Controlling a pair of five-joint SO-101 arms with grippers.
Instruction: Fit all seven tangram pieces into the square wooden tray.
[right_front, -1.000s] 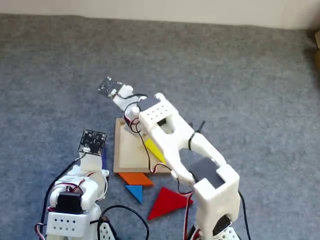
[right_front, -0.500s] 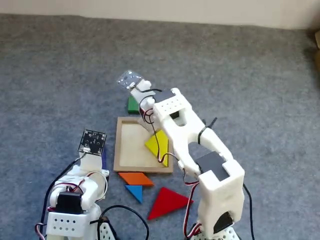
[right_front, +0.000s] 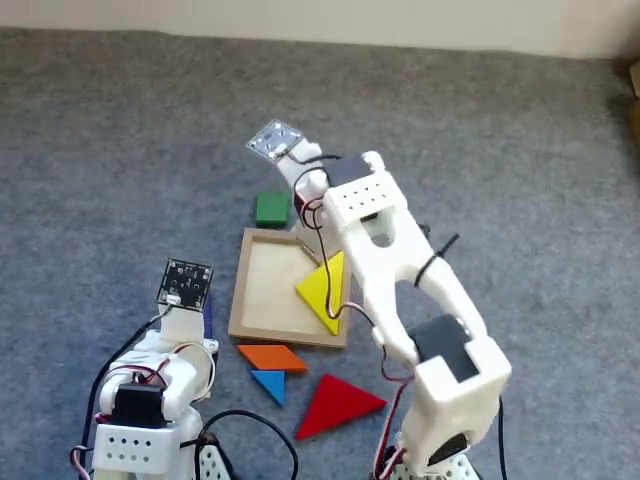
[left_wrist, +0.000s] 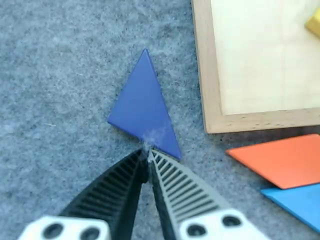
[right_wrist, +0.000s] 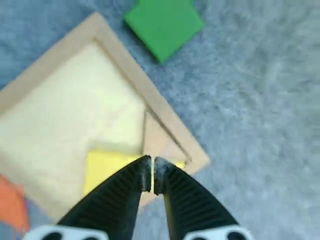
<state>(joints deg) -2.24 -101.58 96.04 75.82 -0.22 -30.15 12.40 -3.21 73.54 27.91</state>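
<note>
Grey carpet covers the tabletop. Your right jaws (right_wrist: 151, 165) are pressed nearly together and hold nothing, above the far corner of the wooden tray (right_front: 240, 300). The yellow triangle (right_front: 325, 290) lies inside at the tray's 3 o'clock wall. The green square (right_front: 271, 208) sits just outside the rim at 12 o'clock.

Your left jaws (left_wrist: 148, 156), closed and empty, point at a corner of the dark blue triangle (left_wrist: 142, 107), at the tray's 9 o'clock. The orange parallelogram (right_front: 272, 357), light blue triangle (right_front: 270, 384) and red triangle (right_front: 335, 405) wait at 6 o'clock.

Judged step: fetching the next piece. You must spread the jaws and lower them astride it.
</note>
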